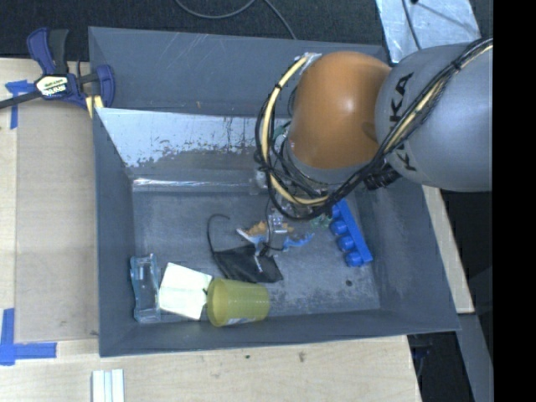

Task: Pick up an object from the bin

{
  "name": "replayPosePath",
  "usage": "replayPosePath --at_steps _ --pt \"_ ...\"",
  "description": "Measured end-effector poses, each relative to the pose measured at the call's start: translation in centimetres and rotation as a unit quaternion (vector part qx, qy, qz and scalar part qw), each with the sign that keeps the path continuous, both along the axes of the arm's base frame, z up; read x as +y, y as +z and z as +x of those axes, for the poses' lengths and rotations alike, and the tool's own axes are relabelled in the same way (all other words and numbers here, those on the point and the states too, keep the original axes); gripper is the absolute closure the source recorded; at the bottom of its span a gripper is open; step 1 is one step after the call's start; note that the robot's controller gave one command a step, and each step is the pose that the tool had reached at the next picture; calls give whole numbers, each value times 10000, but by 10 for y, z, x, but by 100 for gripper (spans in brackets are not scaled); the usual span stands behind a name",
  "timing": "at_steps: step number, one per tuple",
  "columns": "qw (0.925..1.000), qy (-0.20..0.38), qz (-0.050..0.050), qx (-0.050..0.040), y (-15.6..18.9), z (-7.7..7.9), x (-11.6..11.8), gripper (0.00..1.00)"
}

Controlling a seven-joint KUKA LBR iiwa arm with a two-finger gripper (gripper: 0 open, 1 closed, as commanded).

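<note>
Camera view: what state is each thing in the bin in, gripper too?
gripper: down in the middle of the bin, over the black thing.
black thing: lying on the floor.
yellow-green cup: on its side, by the front wall.
white block: lying flat, beside the cup.
clear plastic piece: lying front left.
blue studded block: lying flat, right, apart.

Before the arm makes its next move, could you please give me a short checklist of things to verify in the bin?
1. Gripper over the black object in the middle of the bin: ok.
2. Black object held: cannot tell.
3. Blue block apart from the gripper, to its right: ok.
4. Yellow-green cup, on its side, clear of the black object: not ok, it lies right beside it.
5. White block and clear plastic piece out of the way at the left: ok.
</note>
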State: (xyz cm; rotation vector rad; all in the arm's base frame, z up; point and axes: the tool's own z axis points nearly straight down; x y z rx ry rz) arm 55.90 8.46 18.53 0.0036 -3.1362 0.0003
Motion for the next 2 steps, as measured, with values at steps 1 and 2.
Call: replayPosePath --at_steps 1,2 --pt "10000 -8 5 -43 5 2 0 0" --pt "9997 223 9 -65 -41 -8 -23 0"
